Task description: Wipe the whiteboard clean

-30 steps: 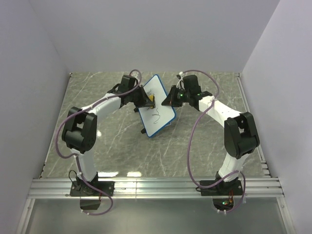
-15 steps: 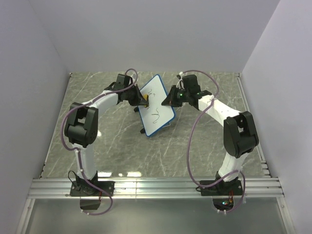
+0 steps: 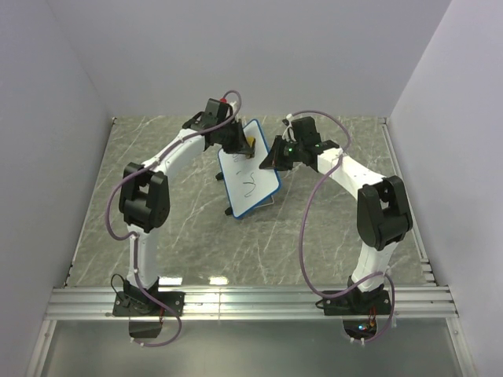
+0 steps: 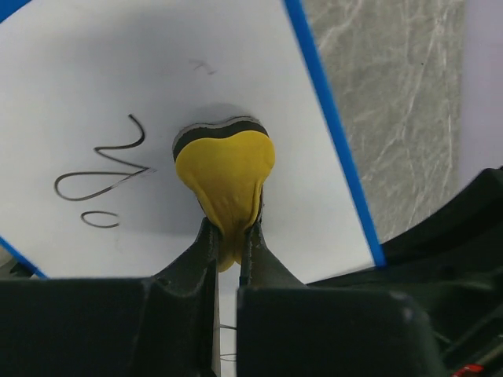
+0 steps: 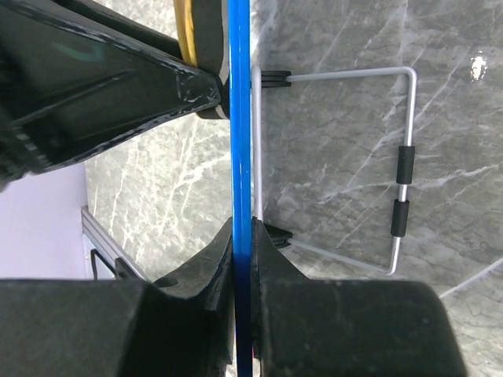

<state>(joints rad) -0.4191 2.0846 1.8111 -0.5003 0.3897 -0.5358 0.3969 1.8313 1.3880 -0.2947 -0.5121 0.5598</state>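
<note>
Mid-wipe: left pincer (image 4: 229, 239) pinches eraser (image 4: 225, 169) against whiteboard (image 4: 94, 71), right pincer (image 5: 242, 236) clamps its edge; next, sweep nearer across the scribbles (image 4: 102, 169).

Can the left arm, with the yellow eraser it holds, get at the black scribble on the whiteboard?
Probably yes. The left gripper pinches the eraser against the whiteboard, and the scribble lies beside it with only bare board between. The right gripper clamps the board's edge, out of the way.
</note>
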